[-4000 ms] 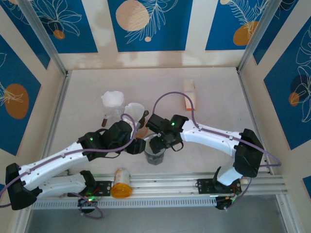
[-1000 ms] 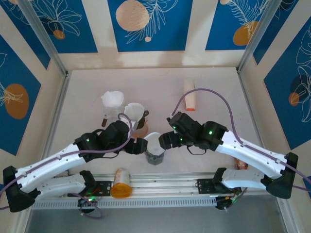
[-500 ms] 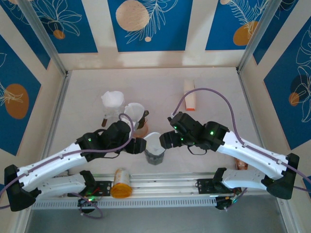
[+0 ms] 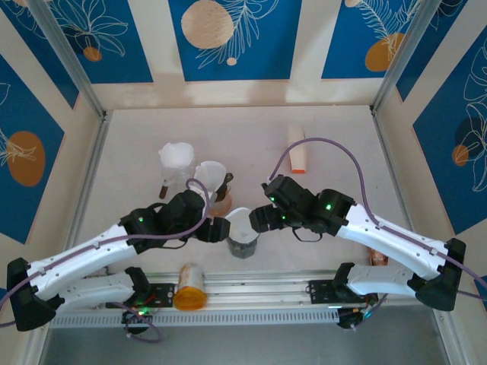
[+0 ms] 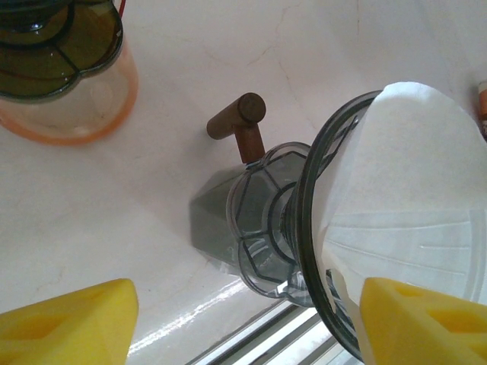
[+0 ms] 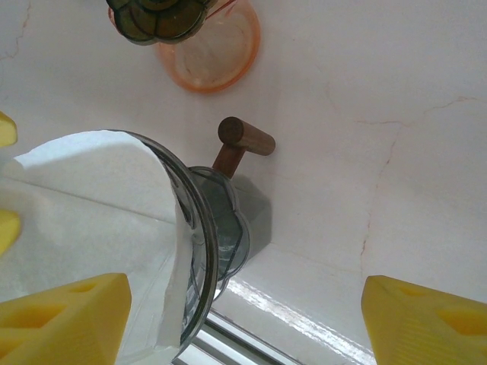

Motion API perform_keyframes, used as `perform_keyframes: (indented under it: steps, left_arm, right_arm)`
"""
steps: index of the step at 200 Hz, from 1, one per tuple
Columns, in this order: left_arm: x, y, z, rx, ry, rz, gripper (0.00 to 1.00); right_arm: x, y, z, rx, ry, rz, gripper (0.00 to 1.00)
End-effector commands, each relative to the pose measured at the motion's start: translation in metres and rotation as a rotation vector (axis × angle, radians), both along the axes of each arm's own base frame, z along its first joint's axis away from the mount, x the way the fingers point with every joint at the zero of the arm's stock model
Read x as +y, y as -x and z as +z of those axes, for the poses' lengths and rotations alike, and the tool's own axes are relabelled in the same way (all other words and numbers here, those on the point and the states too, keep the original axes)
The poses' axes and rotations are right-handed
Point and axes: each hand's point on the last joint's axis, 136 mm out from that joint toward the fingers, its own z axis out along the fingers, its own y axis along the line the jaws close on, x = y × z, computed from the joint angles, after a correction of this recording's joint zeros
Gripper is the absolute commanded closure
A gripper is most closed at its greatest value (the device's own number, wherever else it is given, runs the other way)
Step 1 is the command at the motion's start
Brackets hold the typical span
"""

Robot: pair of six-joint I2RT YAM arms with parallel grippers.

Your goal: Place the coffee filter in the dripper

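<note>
Your coffee filter [image 4: 239,221] already sits in the dripper [image 4: 244,242], and the white paper cone rises a little above the dark rim on one side. The dripper stands upright on the table [image 4: 342,144] near the front rail, between your two arms, and its wooden handle [image 5: 237,125] points away from the rail toward the orange-tinted cup [image 5: 68,125] just behind it. Your left pincer [image 4: 216,230] is released. In its wrist view the yellow fingertips [image 5: 70,319] are spread wide, one well clear over bare table and the other in front of the rim and paper; I cannot tell whether that one touches. Your right pincer [image 4: 257,220] is released too, its fingers wide apart at the dripper's edge, one low over the paper and the other off over the table, holding nothing. Farther back, a white tube with an orange end [image 4: 297,150] lies on the table, and an orange-capped bottle [image 4: 189,287] lies on the rail near the left arm's base.
</note>
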Motion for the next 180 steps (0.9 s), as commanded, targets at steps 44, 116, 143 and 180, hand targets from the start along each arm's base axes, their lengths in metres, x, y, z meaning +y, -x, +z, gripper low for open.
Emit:
perform_keyframes:
  steps: [44,116,143,180]
  left_arm:
    - [0.008,-0.007,0.022,-0.057,0.047,0.047,0.04]
    - [0.043,-0.029,0.059,-0.227,0.015,0.18,0.0]
    - [0.071,-0.047,0.066,-0.233,0.023,0.278,0.08]
    - [0.119,-0.071,0.083,-0.269,0.066,0.468,0.27]
  right_arm:
    - [-0.011,-0.005,0.017,-0.052,-0.038,-0.055,0.19]
    - [-0.024,-0.01,0.031,-0.136,-0.102,-0.113,0.2]
    - [-0.026,-0.009,0.03,-0.14,-0.107,-0.114,0.2]
    - [-0.024,-0.008,0.028,-0.134,-0.116,-0.103,0.2]
